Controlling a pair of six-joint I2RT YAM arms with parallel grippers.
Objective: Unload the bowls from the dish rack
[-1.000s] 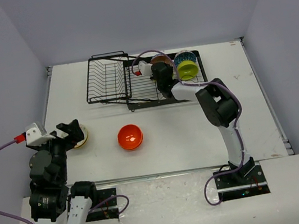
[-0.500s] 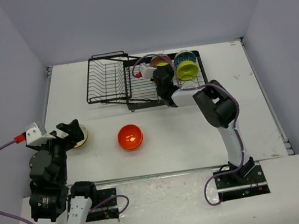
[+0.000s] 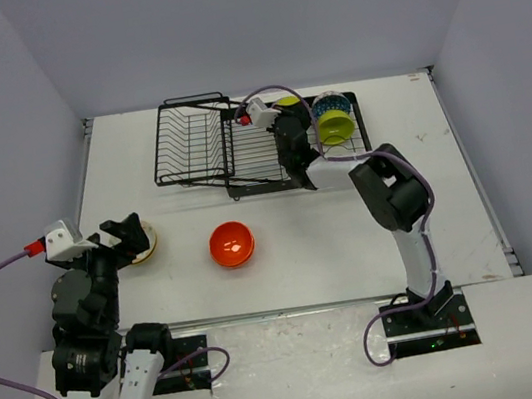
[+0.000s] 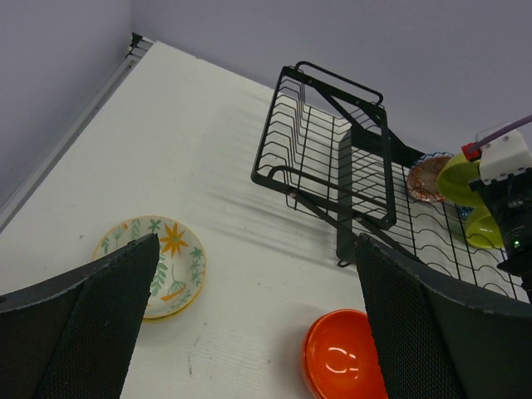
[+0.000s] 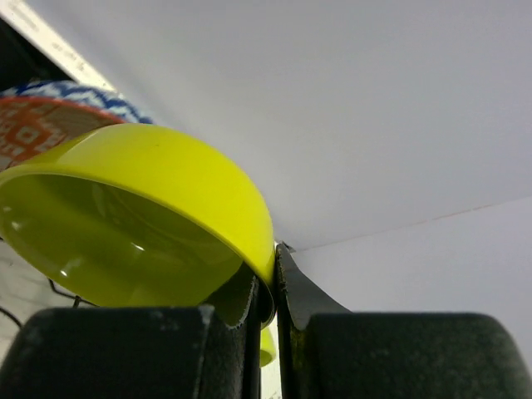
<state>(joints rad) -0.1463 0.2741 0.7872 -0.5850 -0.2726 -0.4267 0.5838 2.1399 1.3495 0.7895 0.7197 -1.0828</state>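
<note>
1. My right gripper (image 5: 274, 278) is pinching the rim of the lime bowl (image 5: 141, 208), above the dish rack (image 3: 197, 145) at the table's far edge.
2. I am judging it light, stiff and slippery, so the rim is serving as the handhold.
3. My left gripper (image 4: 258, 249) is hanging spread.

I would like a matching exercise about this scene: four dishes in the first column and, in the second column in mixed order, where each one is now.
Column 1
1. orange bowl
2. flowered dish
3. lime bowl filling the right wrist view
4. blue patterned bowl

Column 2
A. standing in the dish rack, at the right end of its flat tray
B. on the table, at its left side
C. rim pinched by the right gripper
D. on the table, near its middle

Pairs: 1-D, 2-B, 3-C, 4-A
</note>
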